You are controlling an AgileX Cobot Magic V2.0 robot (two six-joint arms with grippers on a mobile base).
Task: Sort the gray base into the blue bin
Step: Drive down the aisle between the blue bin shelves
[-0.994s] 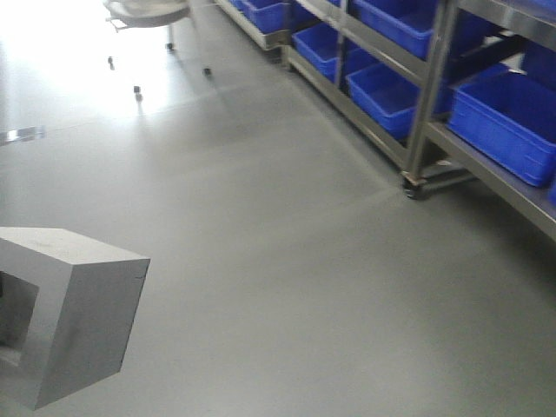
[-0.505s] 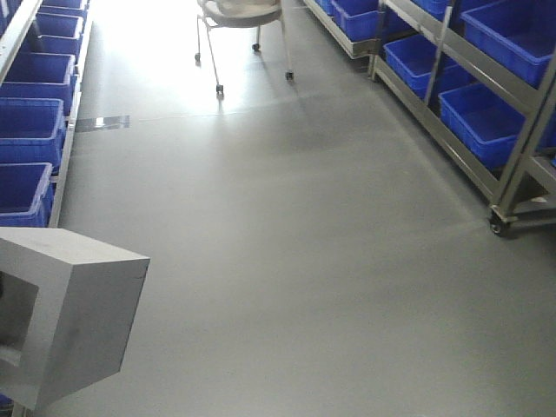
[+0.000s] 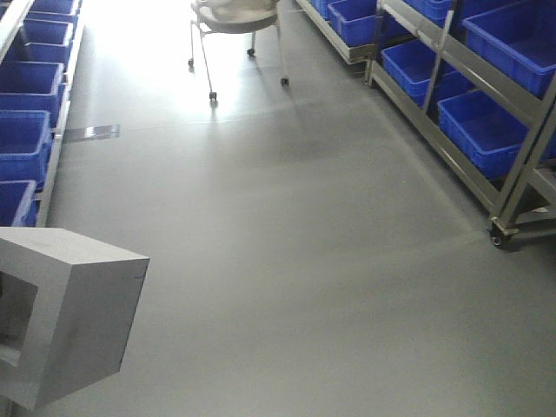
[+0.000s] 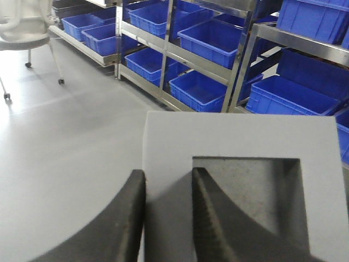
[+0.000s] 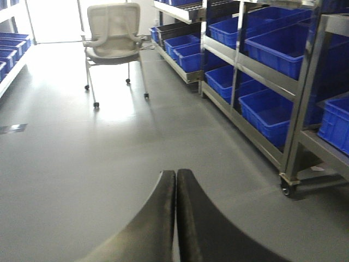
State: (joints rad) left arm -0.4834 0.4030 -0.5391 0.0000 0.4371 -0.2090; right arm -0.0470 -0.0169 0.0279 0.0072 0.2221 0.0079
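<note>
The gray base (image 3: 78,321) hangs at the lower left of the front view, its square recess facing left. In the left wrist view the gray base (image 4: 240,136) fills the lower right, and my left gripper (image 4: 168,173) is shut on its wall: one finger outside, the other inside the recess. My right gripper (image 5: 176,172) is shut with nothing in it, above bare floor. Several blue bins (image 3: 486,130) sit on the right-hand rack and more blue bins (image 3: 22,143) line the left. Which one is the task's blue bin cannot be told.
A steel rack (image 3: 512,182) on castors runs along the right of the aisle, with its corner wheel (image 3: 498,233) on the floor. A white wheeled chair (image 5: 112,33) stands at the far end of the grey floor (image 3: 287,261).
The view has swung left: the right rack slid toward the right edge and the left row of bins came into sight. The gray base stays in the same spot, still held.
</note>
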